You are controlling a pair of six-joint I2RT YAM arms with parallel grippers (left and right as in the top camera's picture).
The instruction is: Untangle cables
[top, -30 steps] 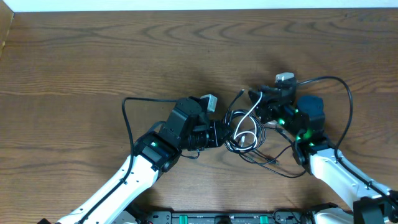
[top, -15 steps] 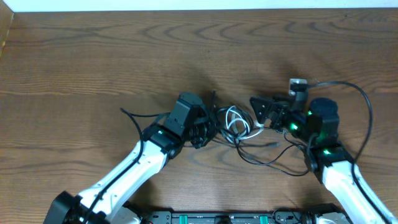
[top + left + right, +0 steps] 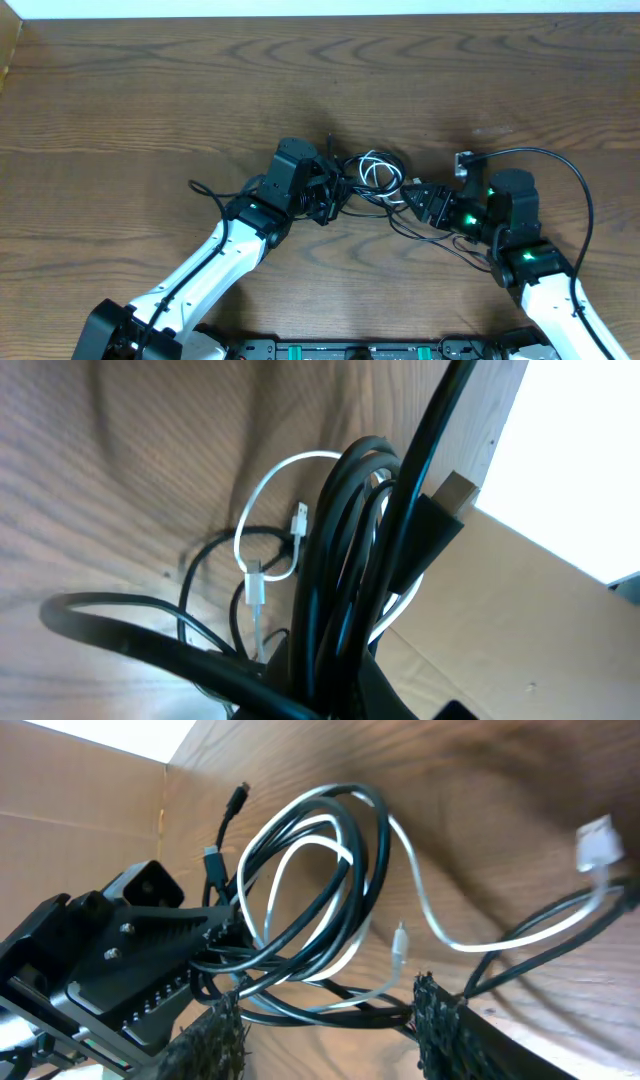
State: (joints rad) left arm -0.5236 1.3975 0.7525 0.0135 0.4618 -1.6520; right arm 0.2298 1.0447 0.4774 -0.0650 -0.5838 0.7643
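The cables (image 3: 375, 172) lie in a tangle at the table's middle: black loops wound with a white cord. My left gripper (image 3: 328, 195) is shut on the black bundle (image 3: 345, 590) at the tangle's left side. In the left wrist view the white cord (image 3: 262, 500) loops beside the bundle, with a small connector (image 3: 300, 518). My right gripper (image 3: 415, 198) is at the tangle's right side. Its jaws stand apart in the right wrist view, the gripper (image 3: 330, 1020) with black and white strands (image 3: 330, 935) crossing the gap unpinched. A white plug (image 3: 597, 840) lies off to the right.
The arms' own thick black cords arc over the table at the right (image 3: 572, 175) and the left (image 3: 205, 188). A cardboard wall (image 3: 8, 50) stands at the far left, and the table's far edge (image 3: 320, 16) runs along the top.
My left gripper has carried the bundle up the table, away from the front edge. The right gripper has moved toward the front edge and now sits at the tangle's right side with its jaws apart.
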